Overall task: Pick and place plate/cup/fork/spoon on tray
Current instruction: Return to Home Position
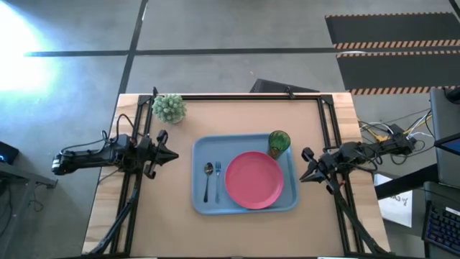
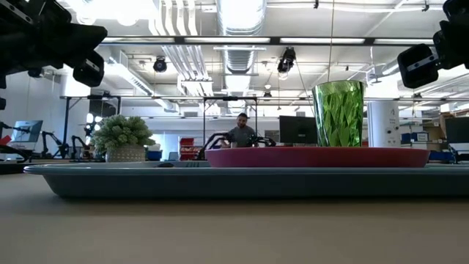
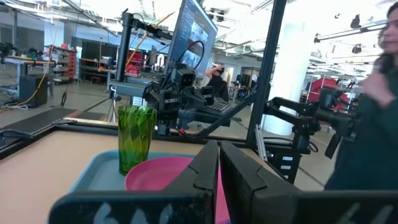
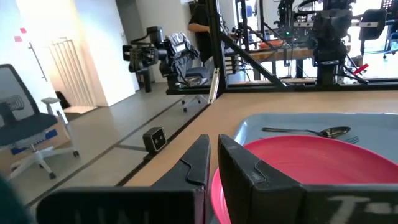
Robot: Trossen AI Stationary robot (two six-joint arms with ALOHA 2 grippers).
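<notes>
The light blue tray (image 1: 201, 203) lies at the table's middle. On it lie the pink plate (image 1: 254, 180), the green cup (image 1: 279, 142) upright at the tray's far right corner, and the spoon (image 1: 208, 176) and fork (image 1: 218, 176) side by side at the tray's left. The plate (image 4: 311, 162), spoon (image 4: 305, 131) and cup (image 3: 135, 137) also show in the wrist views. My left gripper (image 1: 172, 155) hovers shut and empty left of the tray. My right gripper (image 1: 306, 173) hovers shut and empty right of the tray.
A pale green fuzzy ball plant in a pot (image 1: 169, 108) stands at the table's far left. Black frame rails (image 1: 327, 122) run along the table's left, right and far sides. A person (image 2: 239, 132) shows in the room beyond the table.
</notes>
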